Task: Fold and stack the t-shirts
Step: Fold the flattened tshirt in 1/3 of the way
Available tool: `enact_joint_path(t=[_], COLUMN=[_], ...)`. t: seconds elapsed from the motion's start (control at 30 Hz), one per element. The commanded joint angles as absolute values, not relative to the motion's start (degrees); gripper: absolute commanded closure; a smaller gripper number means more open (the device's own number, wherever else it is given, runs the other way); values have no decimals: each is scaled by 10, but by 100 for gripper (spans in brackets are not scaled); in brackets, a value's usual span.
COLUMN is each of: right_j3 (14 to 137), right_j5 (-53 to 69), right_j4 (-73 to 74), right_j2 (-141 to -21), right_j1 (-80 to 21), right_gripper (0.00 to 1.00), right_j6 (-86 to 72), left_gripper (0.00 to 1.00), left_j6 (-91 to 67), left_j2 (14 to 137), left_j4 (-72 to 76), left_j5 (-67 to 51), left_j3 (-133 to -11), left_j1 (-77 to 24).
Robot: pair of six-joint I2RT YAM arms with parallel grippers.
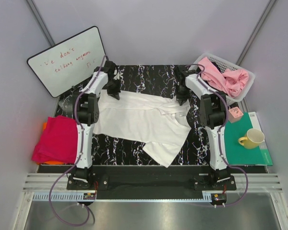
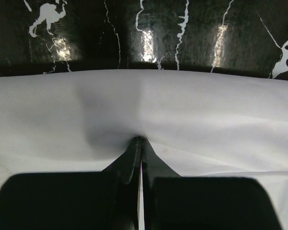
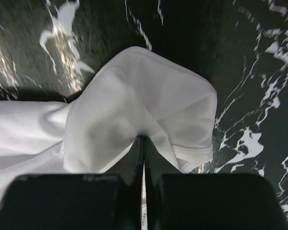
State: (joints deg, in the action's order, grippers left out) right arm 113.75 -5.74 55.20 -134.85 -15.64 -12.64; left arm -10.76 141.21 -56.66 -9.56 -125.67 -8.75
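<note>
Nearby, pink t-shirts (image 1: 224, 77) fill the basket (image 1: 221, 59).

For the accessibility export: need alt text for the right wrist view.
The right gripper is pinched shut on a bunched end of the white t-shirt, seen close up from the wrist. The cloth lies on a glossy black table with white marble veining.

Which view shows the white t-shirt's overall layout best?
Top external: the whole white t-shirt lies spread on the black marbled table. The wrist views show only patches: the left gripper pinches near its far edge, the right gripper a hemmed corner.
</note>
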Motion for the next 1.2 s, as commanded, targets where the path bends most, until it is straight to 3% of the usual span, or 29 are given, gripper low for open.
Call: enact_joint_path(t=[0.0, 0.4, 0.63, 0.67, 0.7, 0.77, 0.8, 0.87, 0.9, 0.93, 0.97, 1.17], right_j3=[1196, 1432, 1462, 1462, 1460, 1450, 1428, 1394, 1351, 1325, 1298, 1033], right_j5=[-83, -37, -24, -32, -37, -53, -55, -54, -54, -53, -38, 23], right_j4=[554, 574, 570, 570, 570, 570, 570, 570, 570, 570, 570, 570], right_j2=[-1396, -1542, -1521, -1492, -1473, -1410, -1385, -1309, -1284, -1259, -1213, -1044], right_j1=[-159, -159, -160, -160, -160, -160, -160, -161, -159, -160, -160, -160], right_gripper=[100, 100, 99, 97, 83, 68, 50, 30, 18, 1, 0, 0], right_j6=[-113, -112, -109, -108, -107, -103, -102, -100, -101, -103, -95, -115], left_gripper=[100, 100, 100, 100, 100, 98, 85, 61, 32, 14, 1, 1], left_j6=[-139, -149, -123, -120, -120, -113, -113, -108, -107, -107, -111, -131], left_j2=[1421, 1403, 1356, 1342, 1311, 1276, 1238, 1200, 1160, 1138, 1114, 962], left_j4=[-572, -577, -565, -558, -555, -548, -546, -541, -538, -534, -517, -505], left_j5=[-73, -36, -79, -81, -84, -90, -88, -91, -94, -90, -86, -87], left_j3=[-1270, -1249, -1241, -1241, -1241, -1228, -1215, -1164, -1140, -1115, -1053, -864], left_j1=[-70, -14, -16, -16, -16, -16, -16, -16, -16, -16, -16, -15])
